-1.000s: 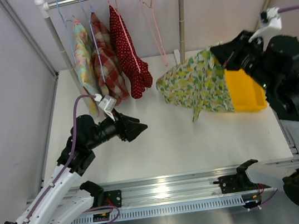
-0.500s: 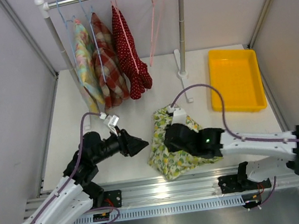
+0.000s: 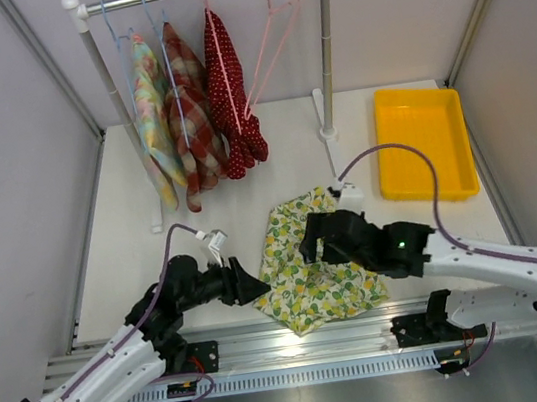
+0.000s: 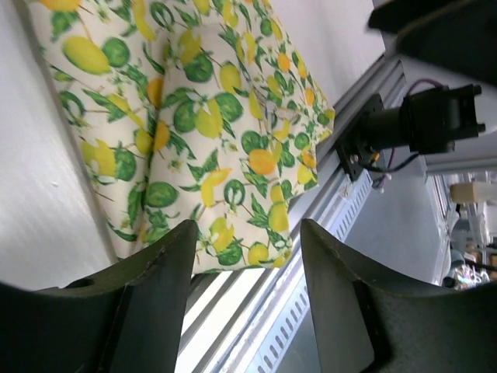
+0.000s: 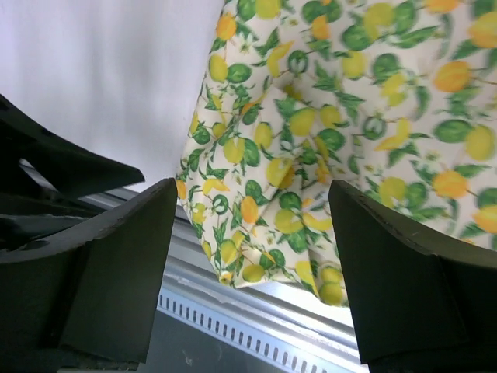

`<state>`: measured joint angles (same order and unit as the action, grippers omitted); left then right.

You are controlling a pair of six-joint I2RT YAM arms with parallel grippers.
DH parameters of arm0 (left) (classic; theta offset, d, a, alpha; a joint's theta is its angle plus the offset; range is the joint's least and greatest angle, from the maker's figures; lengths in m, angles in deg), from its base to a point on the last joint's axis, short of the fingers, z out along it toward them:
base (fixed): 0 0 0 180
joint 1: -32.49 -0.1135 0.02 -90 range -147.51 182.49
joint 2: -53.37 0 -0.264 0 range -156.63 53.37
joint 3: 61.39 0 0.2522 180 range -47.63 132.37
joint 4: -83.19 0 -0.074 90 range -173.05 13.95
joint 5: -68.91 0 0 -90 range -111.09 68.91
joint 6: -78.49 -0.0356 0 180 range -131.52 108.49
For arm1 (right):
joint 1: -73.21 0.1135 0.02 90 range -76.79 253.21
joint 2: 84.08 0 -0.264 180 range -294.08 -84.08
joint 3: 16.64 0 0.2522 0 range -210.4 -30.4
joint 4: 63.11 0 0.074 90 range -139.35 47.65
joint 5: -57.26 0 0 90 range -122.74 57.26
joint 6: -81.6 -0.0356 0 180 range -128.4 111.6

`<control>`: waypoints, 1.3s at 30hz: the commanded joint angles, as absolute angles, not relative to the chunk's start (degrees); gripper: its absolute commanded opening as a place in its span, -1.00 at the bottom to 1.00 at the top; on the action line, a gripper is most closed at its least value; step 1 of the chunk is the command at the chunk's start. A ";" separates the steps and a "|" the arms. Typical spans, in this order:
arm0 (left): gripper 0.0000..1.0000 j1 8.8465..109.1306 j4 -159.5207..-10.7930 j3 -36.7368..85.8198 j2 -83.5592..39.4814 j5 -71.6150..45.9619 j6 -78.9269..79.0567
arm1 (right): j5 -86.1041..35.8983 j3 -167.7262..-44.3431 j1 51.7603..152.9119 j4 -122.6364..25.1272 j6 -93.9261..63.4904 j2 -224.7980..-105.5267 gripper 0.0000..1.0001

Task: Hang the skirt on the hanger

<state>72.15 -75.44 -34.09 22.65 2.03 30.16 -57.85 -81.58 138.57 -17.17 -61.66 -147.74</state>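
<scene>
The lemon-print skirt (image 3: 311, 281) lies crumpled on the white table near its front edge; it also fills the left wrist view (image 4: 202, 132) and the right wrist view (image 5: 326, 132). My right gripper (image 3: 313, 243) hovers over the skirt's upper part, open (image 5: 252, 194), holding nothing. My left gripper (image 3: 256, 286) is open beside the skirt's left edge, with the hem just ahead of its fingers (image 4: 247, 233). An empty pink hanger (image 3: 272, 56) hangs tilted on the rack at the back.
The rack (image 3: 325, 51) stands at the back with three garments on hangers: a pastel one (image 3: 155, 117), a plaid one (image 3: 190, 112) and a red dotted one (image 3: 231, 95). An empty yellow tray (image 3: 422, 143) sits at the right. An aluminium rail (image 3: 300, 343) runs along the front edge.
My right arm carried the skirt from above the yellow tray down to the table's front, then opened and let it go. The left gripper shifted slightly nearer. The pink hanger swung.
</scene>
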 commanded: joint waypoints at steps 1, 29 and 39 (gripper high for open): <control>0.25 74.50 -77.69 -33.48 22.43 2.03 31.03 | -61.48 -81.82 135.80 -3.51 -65.35 -141.40 0.68; 0.29 94.80 -58.36 13.54 -36.88 -32.60 2.81 | -38.90 -59.14 113.90 -6.37 -58.59 -135.76 0.42; 0.24 95.86 -58.36 15.39 -40.76 -30.76 2.20 | -35.73 -55.89 114.08 -7.95 -57.18 -136.02 0.16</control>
<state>95.01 -58.28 13.19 -40.39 -30.50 3.36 -37.32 -56.90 114.20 -6.59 -58.07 -136.00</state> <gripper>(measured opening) 0.628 0.592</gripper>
